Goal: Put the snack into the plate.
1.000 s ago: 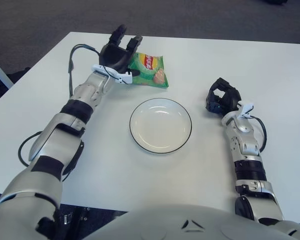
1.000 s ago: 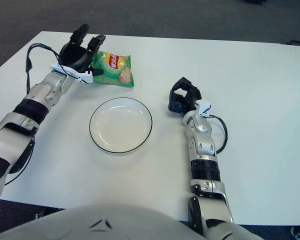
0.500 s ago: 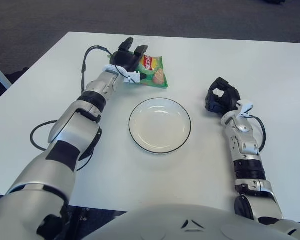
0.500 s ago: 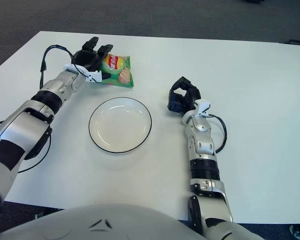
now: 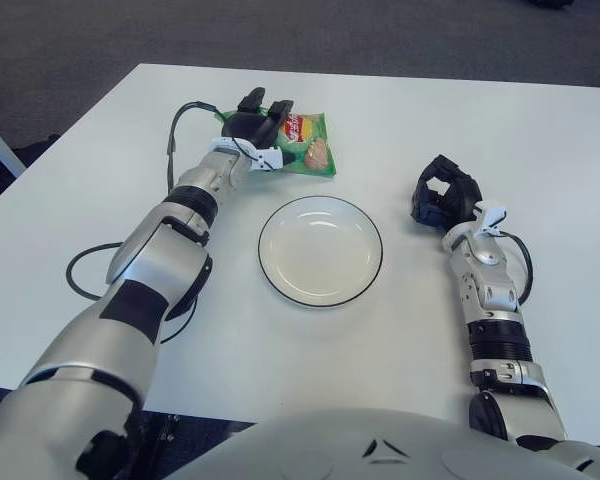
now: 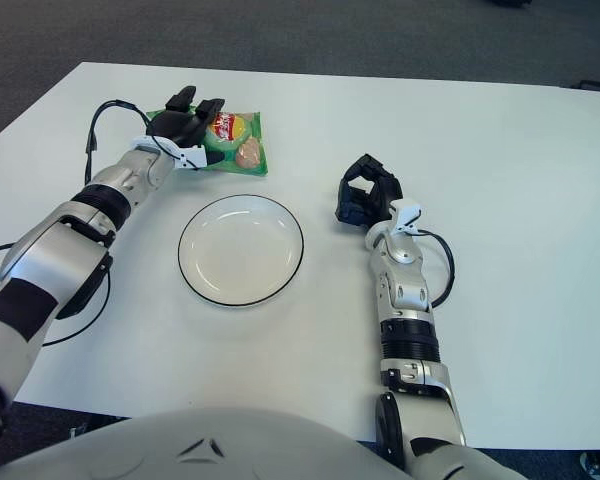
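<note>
Up at the far left of the counter [image 5: 400, 110], the left hand [image 5: 255, 127] is laid over the left edge of the snack [image 5: 305, 142], its dark fingers [image 5: 277, 112] reaching across the top of the bag. Can't really tell if it's actually gripping the bag or only pressing on it, since the fingers look fairly straight and the thumb is hidden. The bag lies flat on the counter, not lifted.

The snack itself is a small green crinkly foil-type packet, roughly square, with a red and yellow logo and a picture of something tan and round printed on the front. It sits just beyond the plate [image 5: 320, 250], up and to the left of it, close but not touching.

The plate is round, white and glossy with a thin dark rim line, and shallow like a soup plate. Nothing in it.

Over on the right, the right hand [image 5: 444, 194] shows just beside the plate's right side, with its black fingers curled inward and nothing held in them. The forearm behind it is silver with black joints and a looped black cable.

The counter is plain matte white with sharp corners, and dark grey carpet [image 5: 310, 30] shows beyond it.
</note>
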Robot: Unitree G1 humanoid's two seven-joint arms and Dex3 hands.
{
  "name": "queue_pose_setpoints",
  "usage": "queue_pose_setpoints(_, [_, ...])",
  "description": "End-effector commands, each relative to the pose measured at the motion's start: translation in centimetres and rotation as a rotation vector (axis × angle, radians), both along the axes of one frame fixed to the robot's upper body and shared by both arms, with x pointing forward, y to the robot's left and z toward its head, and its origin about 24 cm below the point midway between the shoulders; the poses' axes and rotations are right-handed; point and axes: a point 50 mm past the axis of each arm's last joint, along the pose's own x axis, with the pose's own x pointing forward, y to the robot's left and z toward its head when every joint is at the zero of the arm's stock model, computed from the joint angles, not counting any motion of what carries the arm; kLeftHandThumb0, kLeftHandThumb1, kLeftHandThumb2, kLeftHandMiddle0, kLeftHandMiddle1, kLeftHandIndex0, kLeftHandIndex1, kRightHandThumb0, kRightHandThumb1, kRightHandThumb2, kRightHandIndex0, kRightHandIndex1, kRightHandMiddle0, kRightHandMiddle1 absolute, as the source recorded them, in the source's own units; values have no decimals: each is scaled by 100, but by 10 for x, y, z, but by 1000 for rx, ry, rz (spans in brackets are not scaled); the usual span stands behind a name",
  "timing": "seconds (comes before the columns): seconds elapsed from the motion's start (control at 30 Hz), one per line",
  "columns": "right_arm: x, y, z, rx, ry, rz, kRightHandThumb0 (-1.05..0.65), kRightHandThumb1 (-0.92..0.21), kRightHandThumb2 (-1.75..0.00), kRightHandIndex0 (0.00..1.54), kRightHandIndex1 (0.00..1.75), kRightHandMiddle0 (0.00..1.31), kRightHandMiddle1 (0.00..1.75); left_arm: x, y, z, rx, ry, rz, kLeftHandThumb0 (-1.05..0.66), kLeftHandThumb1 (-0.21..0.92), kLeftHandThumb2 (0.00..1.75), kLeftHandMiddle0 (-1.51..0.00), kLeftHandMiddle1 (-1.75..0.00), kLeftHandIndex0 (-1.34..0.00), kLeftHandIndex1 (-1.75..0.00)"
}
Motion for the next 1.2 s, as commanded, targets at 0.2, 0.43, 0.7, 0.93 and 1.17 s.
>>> queue_pose_setpoints(0.2, [-30,-2,-50,25,200,-7,-49,-30,-134,128,175,63,175,-2,0,-6,13,18,0,-100,92,80,-10,-27,0,-67])
queue_pose_setpoints(0.43, [-31,-1,-49,26,203,-7,-49,-30,-133,129,175,62,175,-5,5,-11,-8,-30,-2,-84,81,74,-12,-143,0,-130])
queue_pose_setpoints(0.7, [-31,-2,-47,9,214,-4,-49,-30,-134,127,175,63,175,-9,10,-16,-23,-73,2,-4,42,116,-59,-160,-27,-173])
queue_pose_setpoints(0.93, [-30,-2,-47,8,220,-4,-49,-29,-135,124,175,63,175,-10,13,-18,6,-120,17,0,20,134,-82,-139,-52,-174])
queue_pose_setpoints(1.17, [-29,-2,-48,12,223,-7,-49,-29,-135,126,175,64,175,-11,12,-12,1,-250,28,0,-1,152,-100,-122,-73,-175])
